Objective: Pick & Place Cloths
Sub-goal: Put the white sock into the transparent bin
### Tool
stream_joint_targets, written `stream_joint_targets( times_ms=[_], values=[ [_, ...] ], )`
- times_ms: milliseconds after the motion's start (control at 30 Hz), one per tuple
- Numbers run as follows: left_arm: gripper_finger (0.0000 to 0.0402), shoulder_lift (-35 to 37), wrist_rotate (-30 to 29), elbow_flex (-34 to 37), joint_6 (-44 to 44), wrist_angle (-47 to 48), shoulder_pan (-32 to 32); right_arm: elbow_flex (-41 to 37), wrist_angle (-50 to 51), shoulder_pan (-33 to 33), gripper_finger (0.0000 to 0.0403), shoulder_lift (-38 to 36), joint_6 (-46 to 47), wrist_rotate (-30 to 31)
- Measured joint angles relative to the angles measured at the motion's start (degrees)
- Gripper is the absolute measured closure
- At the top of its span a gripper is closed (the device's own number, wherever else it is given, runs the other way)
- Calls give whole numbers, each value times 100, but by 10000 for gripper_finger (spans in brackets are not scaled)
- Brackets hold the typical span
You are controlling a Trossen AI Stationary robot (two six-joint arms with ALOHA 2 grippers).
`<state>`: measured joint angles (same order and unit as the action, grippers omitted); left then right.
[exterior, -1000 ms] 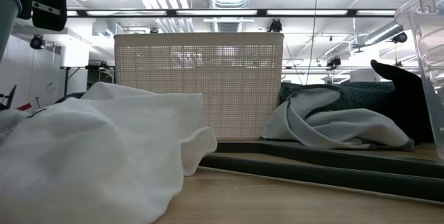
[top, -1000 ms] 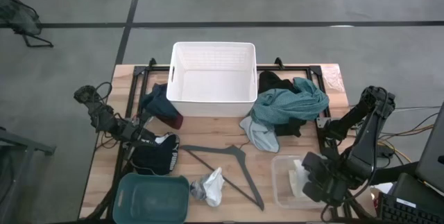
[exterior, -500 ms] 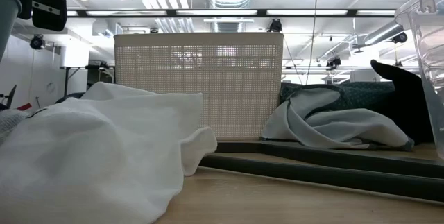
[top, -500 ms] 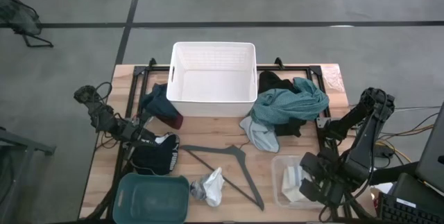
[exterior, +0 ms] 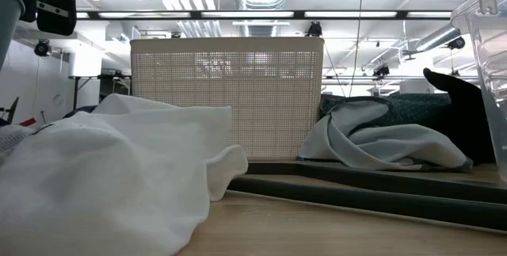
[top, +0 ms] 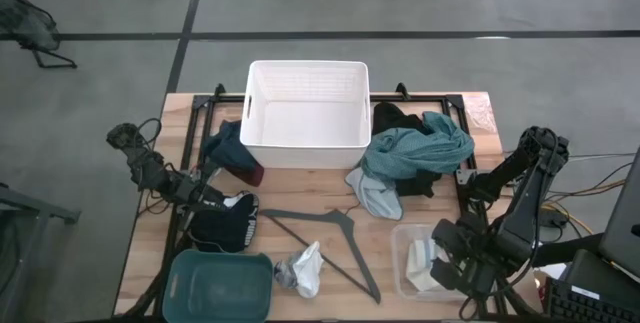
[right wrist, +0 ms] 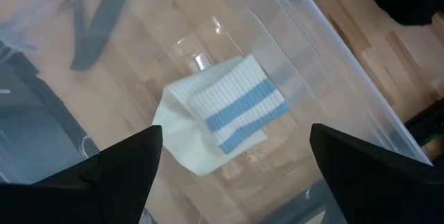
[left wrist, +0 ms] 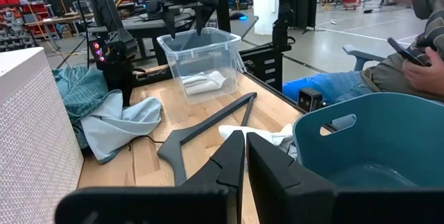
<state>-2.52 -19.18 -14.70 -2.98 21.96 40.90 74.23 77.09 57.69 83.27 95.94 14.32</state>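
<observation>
Tabletop (top: 320, 198): wooden, carrying cloths, three containers and a hanger (top: 330, 238).

Placed, one item: white sock (right wrist: 222, 109) with pale-blue stripes, lying flat on the floor of the clear bin (top: 405, 238) at the right near corner; nothing grips it.

Right gripper (top: 450, 263): above the clear bin, fingers (right wrist: 114, 165) spread wide to either side of the sock, holding nothing; by the look of it the drop is complete.

Left gripper (top: 215, 201): low at the left side, just beside the navy cloth (top: 230, 225); fingers (left wrist: 232, 161) closed together, nothing between them.

Left to move, judged from how things lie: teal cloth (top: 420, 153) heaped over a black cloth (top: 395, 118) right of the white basket (top: 307, 75); pale-blue piece (top: 372, 195) below that heap; dark teal and maroon cloths (top: 232, 158) left of the basket; navy cloth; white piece (top: 305, 268) by the hanger.

Basket and teal tub (top: 215, 283): both without cloths; task at an early stage.
</observation>
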Motion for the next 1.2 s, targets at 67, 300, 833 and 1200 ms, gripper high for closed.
stream_joint_targets(
  times_ms=[67,300,833,1200],
  values=[
    [378,0,2,-1,1,0,-2,17,3,-1,49,1,-30,82],
    [378,0,1,0,1,0,-2,168,-9,-30,58,-1,-218,480],
    [378,0,1,0,1,0,-2,633,-187,-511,48,6,-1237,990],
    [378,0,1,0,0,-1,-1,617,-1300,-1089,54,27,-2791,1169]
  ],
)
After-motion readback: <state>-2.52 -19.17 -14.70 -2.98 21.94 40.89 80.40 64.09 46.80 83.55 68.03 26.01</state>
